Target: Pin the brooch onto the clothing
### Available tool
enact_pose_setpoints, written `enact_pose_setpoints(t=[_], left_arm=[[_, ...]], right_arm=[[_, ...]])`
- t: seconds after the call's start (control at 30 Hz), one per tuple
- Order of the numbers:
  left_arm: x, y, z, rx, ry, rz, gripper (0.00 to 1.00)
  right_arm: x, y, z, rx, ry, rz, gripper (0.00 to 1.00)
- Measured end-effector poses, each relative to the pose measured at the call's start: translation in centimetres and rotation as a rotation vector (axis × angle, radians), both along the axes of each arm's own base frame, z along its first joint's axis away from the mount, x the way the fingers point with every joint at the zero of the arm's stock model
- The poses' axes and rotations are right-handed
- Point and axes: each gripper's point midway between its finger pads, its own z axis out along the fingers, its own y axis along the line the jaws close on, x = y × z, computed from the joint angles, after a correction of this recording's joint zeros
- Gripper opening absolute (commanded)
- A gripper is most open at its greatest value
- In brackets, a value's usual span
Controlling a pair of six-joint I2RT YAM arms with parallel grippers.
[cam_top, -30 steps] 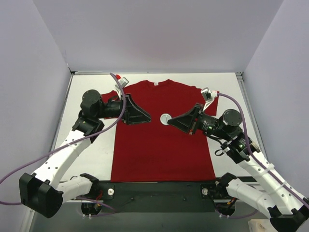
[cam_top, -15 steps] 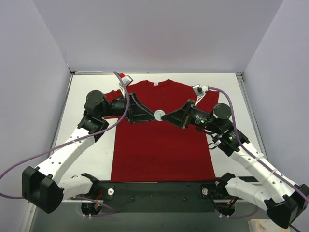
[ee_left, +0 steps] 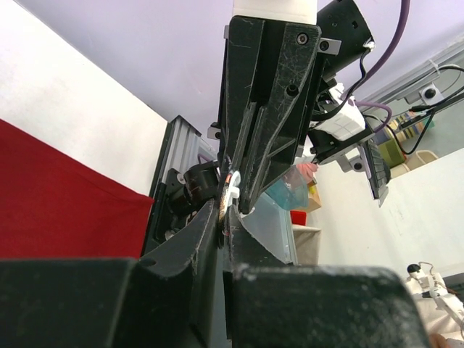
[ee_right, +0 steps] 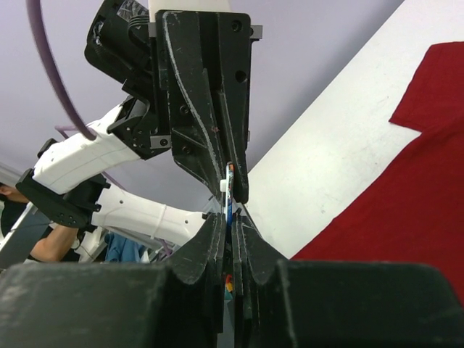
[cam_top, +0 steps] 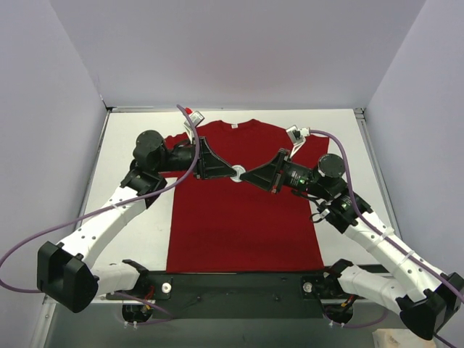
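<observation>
The brooch (cam_top: 238, 172) hangs in the air directly between the tips of the two claws, showing as a small pale disc from above and as a thin edge-on sliver in both wrist views. The right claw (cam_top: 246, 175) is closed tight on one side of it. The left claw (cam_top: 230, 172), tip to tip with the right one, has its jaws only a sliver apart and, as far as the wrist views show, pinches the opposite edge. Beneath both claws lies the dark red T-shirt (cam_top: 239, 232), spread flat on the counter (cam_top: 119, 130), front up, its white collar label (cam_top: 234, 126) beyond the claws toward the far wall. By my reading the task is at an early-to-middle stage: the brooch is picked up and shared between the claws above the upper chest, but nothing is pinned, and opening the clasp and pushing the pin through the fabric remain. Each arm reaches inward from its own side, forearm nearly level, wrist turned so the fingers point straight at the other claw.
</observation>
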Motion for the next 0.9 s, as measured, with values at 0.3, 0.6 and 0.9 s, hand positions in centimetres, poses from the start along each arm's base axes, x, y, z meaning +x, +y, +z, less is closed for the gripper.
enact_pose_setpoints(t=[0.3, 0.6, 0.9], left_arm=[[0.06, -0.11, 0.25, 0.006, -0.024, -0.005, 0.00], [0.02, -0.03, 0.21, 0.017, -0.035, -0.002, 0.35], [0.10, 0.16, 0.33, 0.016, -0.032, 0.005, 0.01]], right_arm=[[0.06, -0.06, 0.05, -0.004, 0.000, -0.005, 0.00], [-0.05, -0.17, 0.13, -0.017, -0.011, -0.005, 0.00], [-0.11, -0.24, -0.10, -0.026, -0.008, -0.005, 0.00]])
